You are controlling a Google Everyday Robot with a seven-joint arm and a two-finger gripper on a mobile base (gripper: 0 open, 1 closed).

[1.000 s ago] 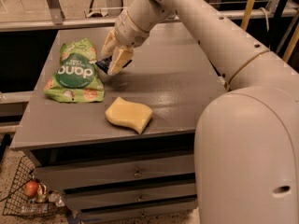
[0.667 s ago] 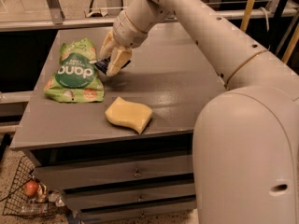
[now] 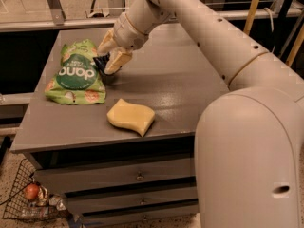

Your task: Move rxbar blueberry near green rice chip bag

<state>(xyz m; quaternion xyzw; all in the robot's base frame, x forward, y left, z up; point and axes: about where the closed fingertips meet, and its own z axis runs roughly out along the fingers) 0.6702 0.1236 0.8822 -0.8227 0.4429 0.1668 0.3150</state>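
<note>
While the green bag (image 3: 74, 75) lies toward the table's (image 3: 190, 84) nine o'clock side, the gripper (image 3: 107, 62) hangs at the bag's three o'clock edge, letting go of the dark snack bar (image 3: 100, 61), a yellow sponge (image 3: 131, 117) at its five o'clock

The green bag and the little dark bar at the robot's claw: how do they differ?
The green rice chip bag is large and light green; the rxbar blueberry is small and dark. The bag lies flat on the table; the bar is being let go by the gripper, close beside the bag. Both are snack wrappers.
</note>
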